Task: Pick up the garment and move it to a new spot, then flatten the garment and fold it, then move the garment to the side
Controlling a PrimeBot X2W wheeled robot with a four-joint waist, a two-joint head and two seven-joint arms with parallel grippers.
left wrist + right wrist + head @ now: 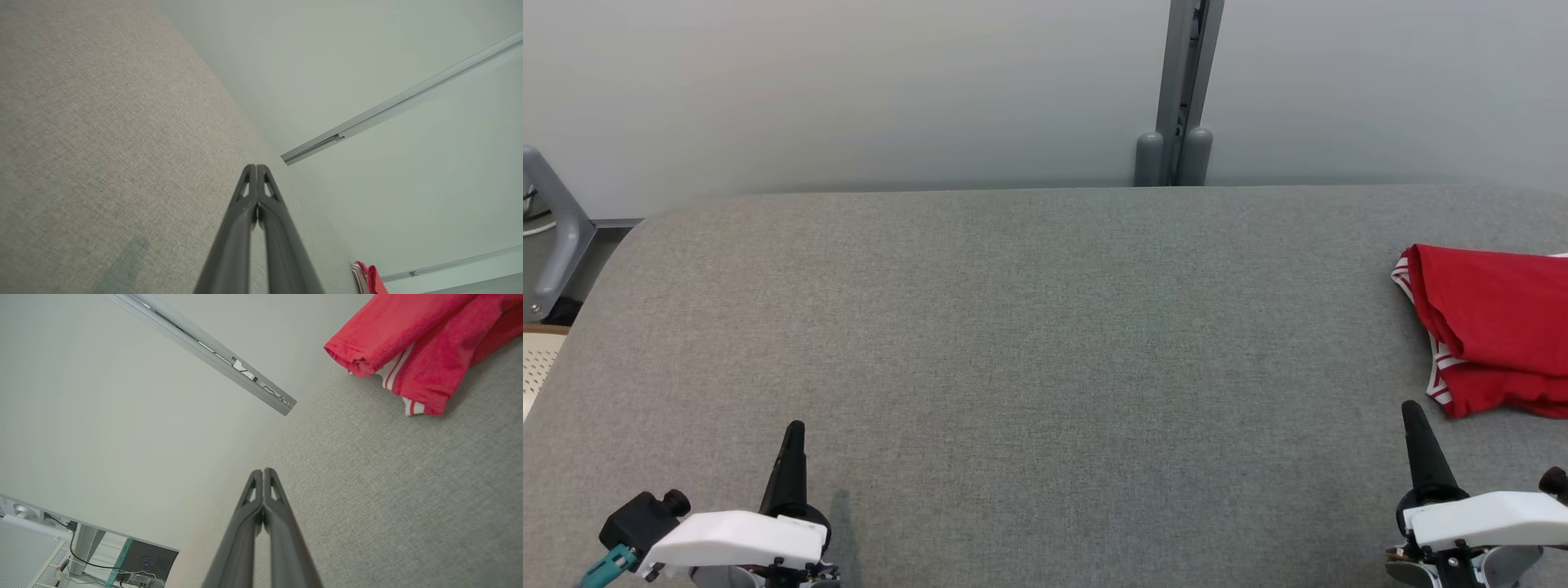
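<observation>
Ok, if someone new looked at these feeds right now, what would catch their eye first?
The red garment with white-striped trim stands out at once, lying folded at the far right of the grey table. Next are the two dark pointed grippers low in the head view, the left gripper and the right gripper. Both are shut, hold nothing, and are apart from the garment.

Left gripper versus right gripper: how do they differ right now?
The left gripper sits lower left in the head view over the grey table, far from the red garment; the right gripper sits lower right, just short of it. The left gripper's wrist view shows the garment small and distant; the right gripper's shows it large and near. Both are shut, empty, off the garment.
</observation>
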